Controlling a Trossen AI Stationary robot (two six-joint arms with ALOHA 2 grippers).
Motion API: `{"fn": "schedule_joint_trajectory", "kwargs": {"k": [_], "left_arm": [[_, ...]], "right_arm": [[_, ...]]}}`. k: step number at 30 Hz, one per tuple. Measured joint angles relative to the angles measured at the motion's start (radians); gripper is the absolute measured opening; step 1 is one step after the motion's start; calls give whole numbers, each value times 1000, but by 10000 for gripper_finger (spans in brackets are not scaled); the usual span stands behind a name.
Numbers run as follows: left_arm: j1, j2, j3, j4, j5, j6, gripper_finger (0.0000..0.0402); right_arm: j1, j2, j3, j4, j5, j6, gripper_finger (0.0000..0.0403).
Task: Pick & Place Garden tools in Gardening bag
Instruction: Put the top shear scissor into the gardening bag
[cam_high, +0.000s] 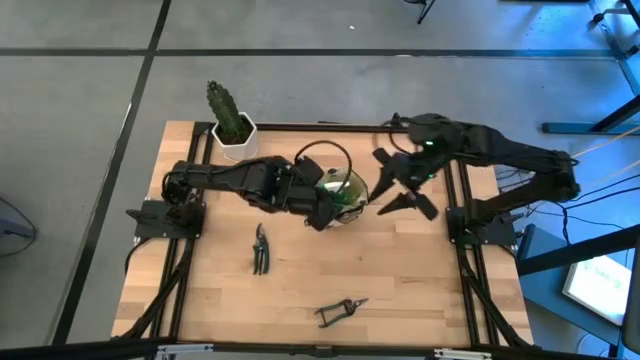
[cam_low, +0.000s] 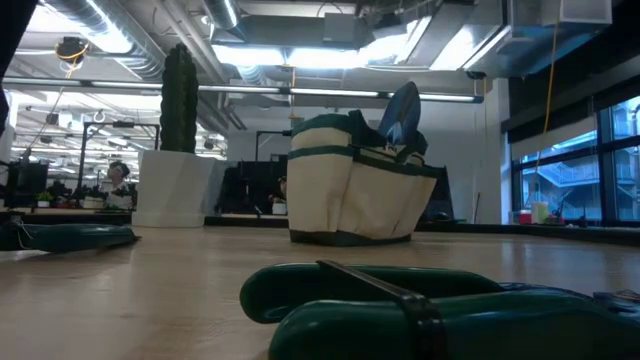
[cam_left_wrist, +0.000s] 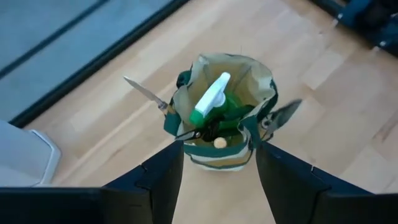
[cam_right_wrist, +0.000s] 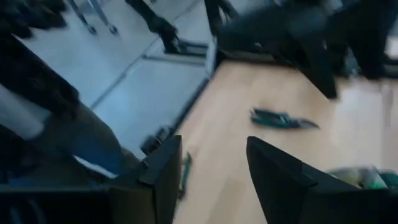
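High view shows the open, empty left gripper (cam_high: 325, 213) over the bag (cam_high: 345, 190) near the table's (cam_high: 420, 290) far edge, right gripper (cam_high: 400, 185) open beside it, so two shears (cam_high: 260, 248) still lying nearer the front risk a toppled bag.

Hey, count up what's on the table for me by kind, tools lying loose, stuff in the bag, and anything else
Shears lying loose on the table: 2
Gardening bag: 1
Green spray bottle in the bag: 1
Other tool handles or blades sticking out of the bag: at least 2
Cactus in a white pot: 1
Total: at least 7
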Motion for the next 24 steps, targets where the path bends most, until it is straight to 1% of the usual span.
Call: {"fn": "schedule_joint_trajectory", "kwargs": {"k": [2, 4, 8, 11, 14, 19, 22, 24], "left_arm": [[15, 0, 0, 0, 24, 22, 192], [22, 0, -2, 10, 18, 34, 188], [23, 0, -13, 43, 16, 54, 175], [29, 0, -15, 47, 46, 69, 161], [29, 0, -42, 50, 104, 73, 148], [22, -4, -123, 7, 233, 49, 132], [10, -7, -186, 11, 233, -69, 120], [1, -14, -235, 56, 261, -109, 105]], "right_arm": [[14, -53, -33, 52, -6, 42, 181], [25, -108, -84, 123, 11, 88, 181], [47, -227, -242, 368, 62, 211, 181], [63, -305, -365, 534, 132, 316, 181], [73, -357, -448, 642, 175, 394, 181], [95, -379, -470, 673, 178, 440, 181], [112, -379, -470, 678, 198, 467, 181], [125, -379, -470, 681, 230, 482, 181]]}}
